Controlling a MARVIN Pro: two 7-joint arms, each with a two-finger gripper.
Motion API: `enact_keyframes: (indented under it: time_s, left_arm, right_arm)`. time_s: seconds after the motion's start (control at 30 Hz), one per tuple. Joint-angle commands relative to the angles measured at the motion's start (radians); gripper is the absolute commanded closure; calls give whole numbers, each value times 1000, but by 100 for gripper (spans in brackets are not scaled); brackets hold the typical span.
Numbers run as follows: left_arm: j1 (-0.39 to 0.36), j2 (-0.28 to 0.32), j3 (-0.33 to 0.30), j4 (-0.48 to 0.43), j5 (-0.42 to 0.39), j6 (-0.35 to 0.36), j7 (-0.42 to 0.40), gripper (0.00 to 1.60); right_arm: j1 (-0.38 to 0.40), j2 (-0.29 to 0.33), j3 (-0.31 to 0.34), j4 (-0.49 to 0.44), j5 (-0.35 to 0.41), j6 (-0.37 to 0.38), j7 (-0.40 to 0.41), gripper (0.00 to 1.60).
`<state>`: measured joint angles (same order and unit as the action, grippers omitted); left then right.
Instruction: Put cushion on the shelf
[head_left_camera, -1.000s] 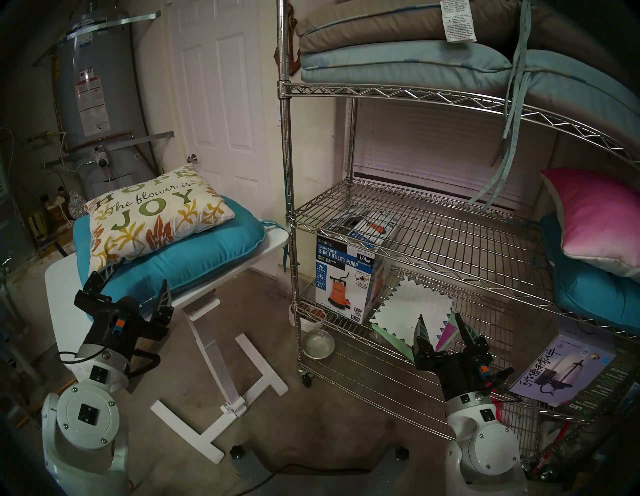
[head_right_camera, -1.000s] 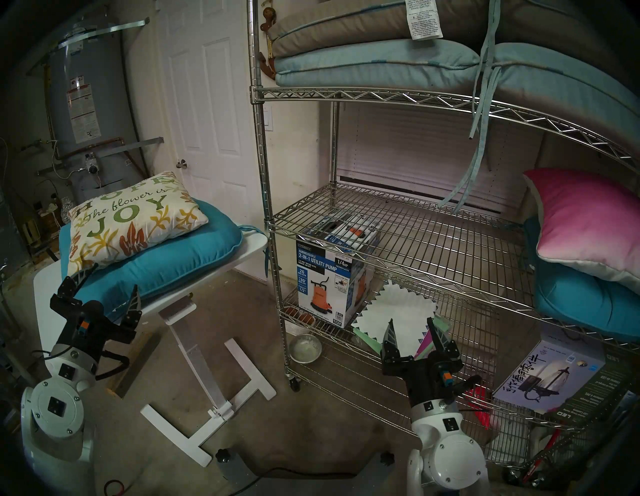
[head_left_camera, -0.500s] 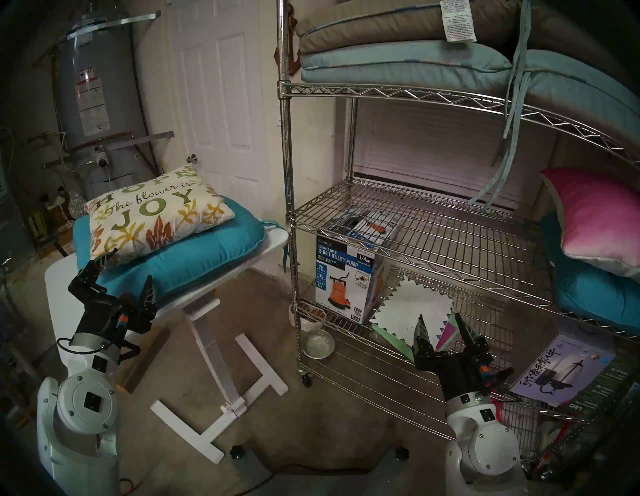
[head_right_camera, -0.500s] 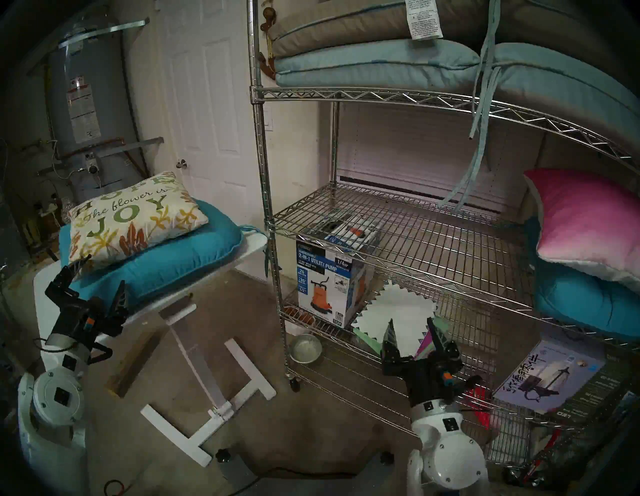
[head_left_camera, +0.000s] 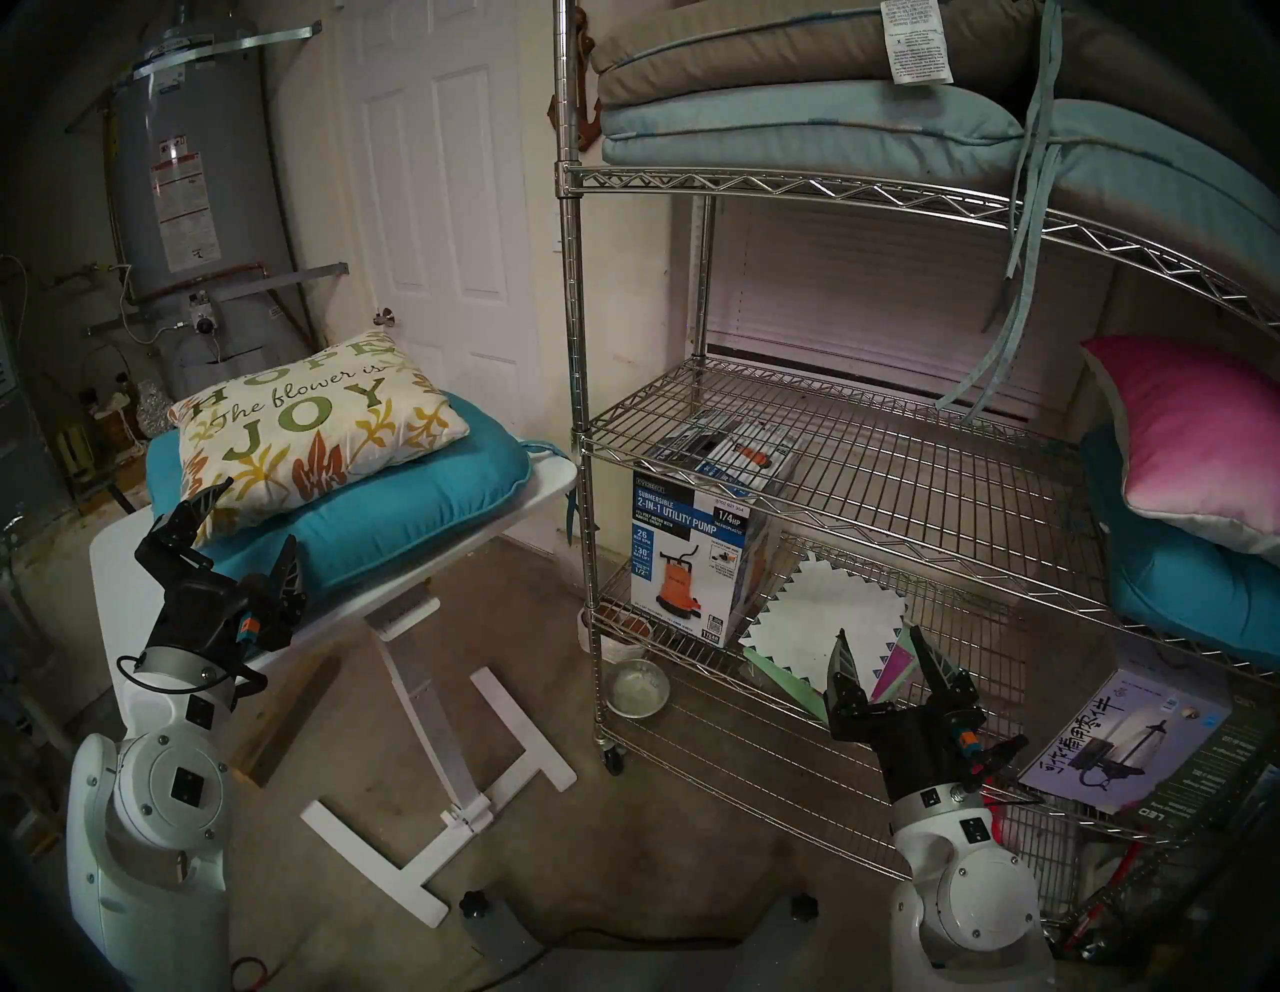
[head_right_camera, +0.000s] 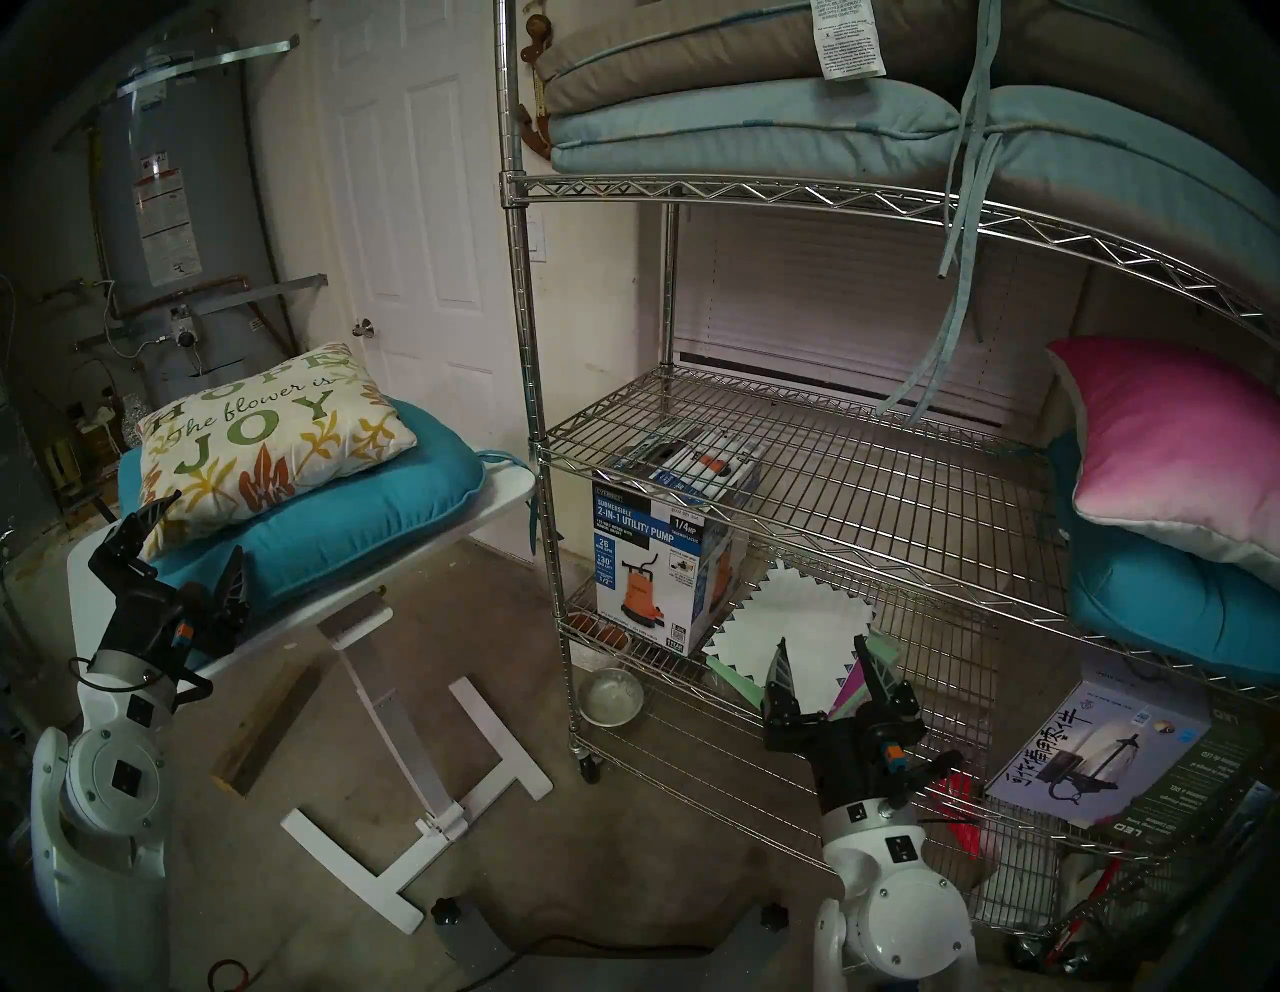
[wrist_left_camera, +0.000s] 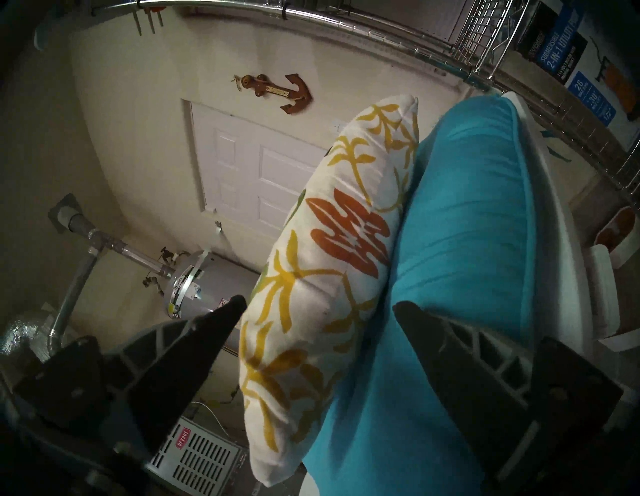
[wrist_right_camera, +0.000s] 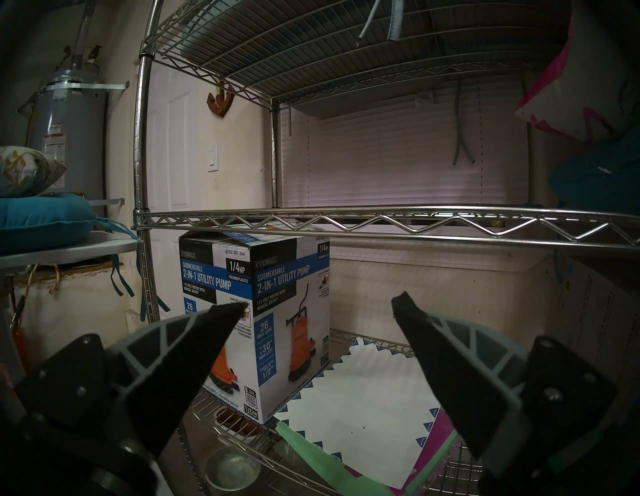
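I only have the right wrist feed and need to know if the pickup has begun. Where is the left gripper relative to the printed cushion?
Observer: The left gripper is open, with the printed cushion's near corner between its fingers.
Operator: Is it gripped?
Observer: No, the fingers stand apart around it.
Operator: What is under it?
Observer: A teal seat cushion on the white table.
Operator: Any free shelf space?
Observer: The wire shelf's middle tier is bare left of the pink pillow.
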<state>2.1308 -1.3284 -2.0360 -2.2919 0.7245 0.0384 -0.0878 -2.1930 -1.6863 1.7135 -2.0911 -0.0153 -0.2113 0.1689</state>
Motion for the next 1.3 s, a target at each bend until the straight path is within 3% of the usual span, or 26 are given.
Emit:
enact_keyframes:
  time_s: [0.0, 0.37, 0.93, 0.97, 1.0, 1.27]
  left_arm:
    - [-17, 18, -12, -5, 20, 7, 1, 0]
    - [-59, 46, -69, 49, 21, 8, -15, 0]
    - [-143, 107, -65, 152, 31, -16, -34, 0]
    - [-141, 112, -66, 151, 20, -25, -47, 23]
    - [-140, 111, -63, 150, 21, -25, -48, 160]
    - [-128, 85, -41, 126, 17, -34, -52, 160]
  right_arm:
    - [2, 1, 0, -20, -1, -3, 1, 0]
    - [2, 1, 0, -20, -1, -3, 1, 0]
    - [2, 1, 0, -20, -1, -3, 1, 0]
    - [2, 1, 0, -20, -1, -3, 1, 0]
    - [2, 1, 0, -20, -1, -3, 1, 0]
    - [2, 1, 0, -20, -1, -3, 1, 0]
